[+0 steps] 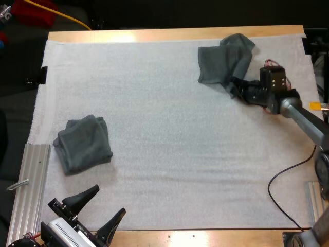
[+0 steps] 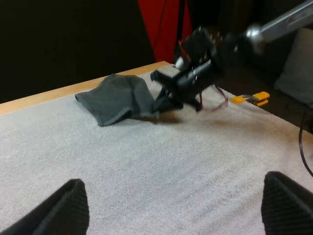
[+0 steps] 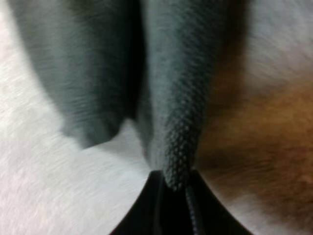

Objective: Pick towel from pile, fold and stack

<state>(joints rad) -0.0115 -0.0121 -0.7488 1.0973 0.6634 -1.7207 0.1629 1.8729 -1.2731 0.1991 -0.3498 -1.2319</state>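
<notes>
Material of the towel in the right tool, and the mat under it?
The towel looks like woven or knit cloth, matte grey-green; a fine bumpy weave shows where the right tool pinches it. The mat is probably thin white foam or fleece sheet, matte, finely pebbled; can't tell which.

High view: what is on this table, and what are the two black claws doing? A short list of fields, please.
Surface: white mat on a wooden table
Far right: crumpled dark grey-green towel
Near left: loosely folded dark grey-green towel, nothing touching it
Right gripper: shut on the crumpled towel's edge
Left gripper: open, empty, near the table's front edge
</notes>
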